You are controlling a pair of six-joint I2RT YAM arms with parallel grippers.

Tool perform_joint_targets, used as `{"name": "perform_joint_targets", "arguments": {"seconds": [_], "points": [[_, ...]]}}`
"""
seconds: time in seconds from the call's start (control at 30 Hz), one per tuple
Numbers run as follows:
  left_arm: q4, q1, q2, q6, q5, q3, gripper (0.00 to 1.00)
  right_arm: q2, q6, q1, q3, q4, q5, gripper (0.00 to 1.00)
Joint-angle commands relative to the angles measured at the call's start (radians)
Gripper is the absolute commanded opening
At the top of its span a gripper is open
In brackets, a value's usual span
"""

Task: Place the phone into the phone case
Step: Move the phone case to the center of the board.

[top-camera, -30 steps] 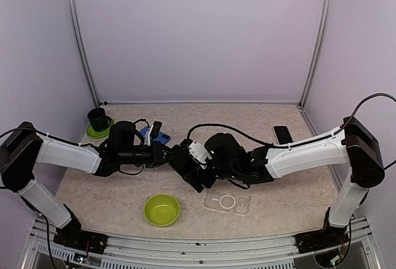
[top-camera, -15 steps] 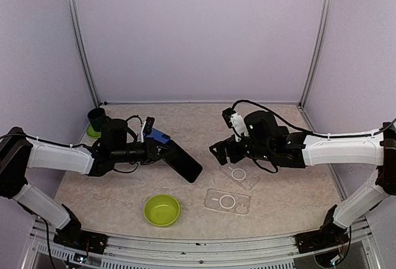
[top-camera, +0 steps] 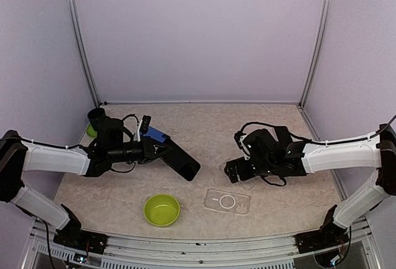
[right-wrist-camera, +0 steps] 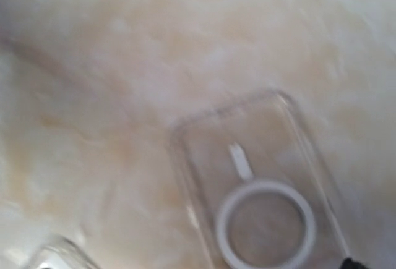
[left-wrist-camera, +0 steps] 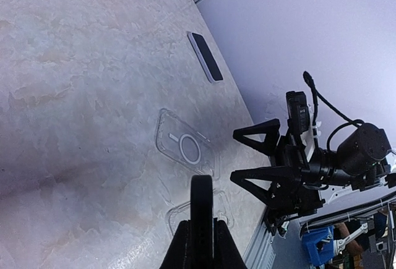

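My left gripper (top-camera: 159,152) is shut on a black phone (top-camera: 180,161) and holds it tilted above the table, left of centre. In the left wrist view the phone (left-wrist-camera: 202,204) shows edge-on between the fingers (left-wrist-camera: 182,247). Two clear phone cases with white rings lie on the table: a near one (top-camera: 227,201) and a farther one (left-wrist-camera: 185,150). My right gripper (top-camera: 235,170) is open and empty, low over the farther case (right-wrist-camera: 260,207), which shows at the lower right of the blurred right wrist view. Its spread fingers (left-wrist-camera: 255,139) show in the left wrist view.
A green bowl (top-camera: 162,209) sits near the front edge. A dark cup on a green saucer (top-camera: 97,120) stands at the back left. A second black phone (left-wrist-camera: 205,55) lies flat at the back right.
The two grippers were together at the phone in the centre. The right gripper has moved right, over the farther case. The left gripper keeps the phone and has shifted slightly left.
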Motion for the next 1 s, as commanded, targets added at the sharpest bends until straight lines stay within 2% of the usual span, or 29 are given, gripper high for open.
{"name": "perform_joint_targets", "arguments": {"seconds": [0.0, 0.2, 0.43, 0.97], "points": [[0.071, 0.007, -0.042, -0.023, 0.035, -0.011, 0.00, -0.058, 0.149, -0.021, -0.041, -0.118, 0.067, 1.00], [0.069, 0.007, -0.069, -0.033, 0.000, -0.024, 0.00, -0.120, 0.398, -0.029, -0.134, -0.154, 0.073, 0.97], [0.076, 0.007, -0.078, -0.040, -0.017, -0.033, 0.00, -0.157, 0.579, -0.029, -0.240, -0.124, 0.103, 0.83], [0.068, 0.008, -0.112, -0.037, -0.030, -0.072, 0.00, 0.076, 0.572, -0.031, -0.144, -0.069, 0.140, 0.56]]}}
